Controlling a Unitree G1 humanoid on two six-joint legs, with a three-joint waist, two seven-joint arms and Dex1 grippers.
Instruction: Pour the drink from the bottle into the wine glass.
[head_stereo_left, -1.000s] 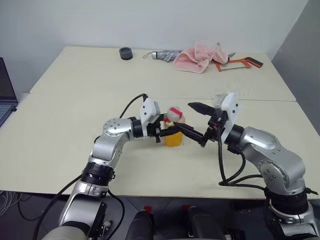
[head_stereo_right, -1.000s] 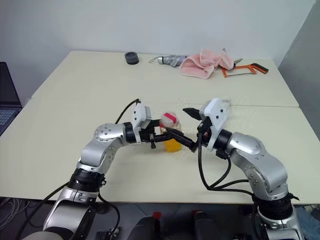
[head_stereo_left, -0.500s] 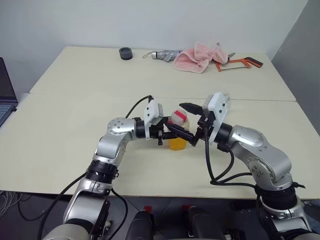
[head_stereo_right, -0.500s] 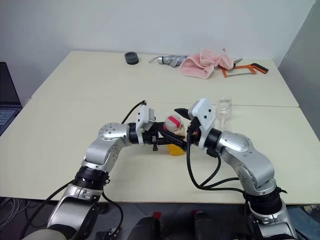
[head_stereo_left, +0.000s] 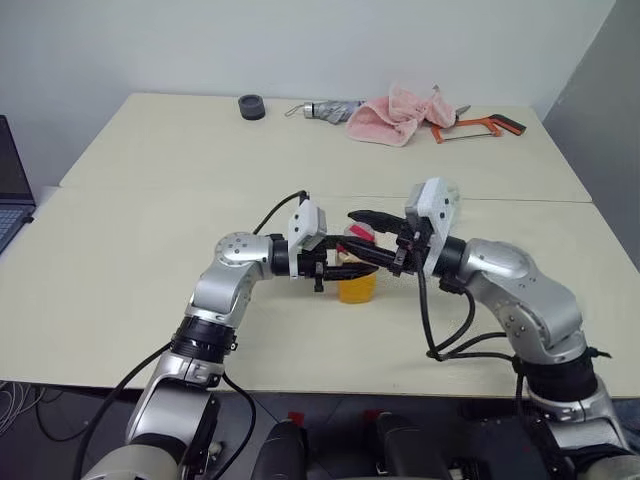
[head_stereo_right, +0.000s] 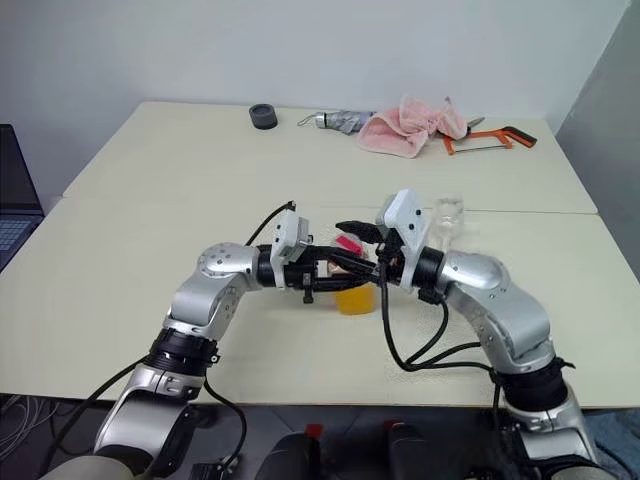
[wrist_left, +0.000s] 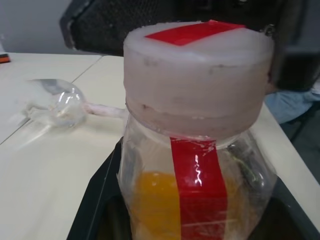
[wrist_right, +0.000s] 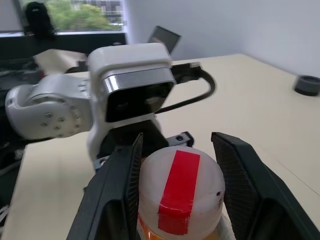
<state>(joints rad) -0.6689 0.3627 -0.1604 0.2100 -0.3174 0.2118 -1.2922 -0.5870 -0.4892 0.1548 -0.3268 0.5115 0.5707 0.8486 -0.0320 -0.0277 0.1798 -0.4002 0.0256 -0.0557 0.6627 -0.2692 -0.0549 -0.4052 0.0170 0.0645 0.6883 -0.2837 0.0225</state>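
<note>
My head's two eyes look down across the counter; both wrist cameras sit close, sharing the bottle cap.

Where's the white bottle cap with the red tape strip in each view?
Left eye: white cap with red tape strip, centre, between both grippers.
Right eye: centre.
Left wrist: top centre.
Right wrist: bottom centre, between black fingers.
Shared landmark: orange drink in the clear plastic bottle.

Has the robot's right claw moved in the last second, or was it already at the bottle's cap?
Yes. The right gripper has swung leftward, away from the wine glass, and its fingers now flank the cap of the bottle.
</note>
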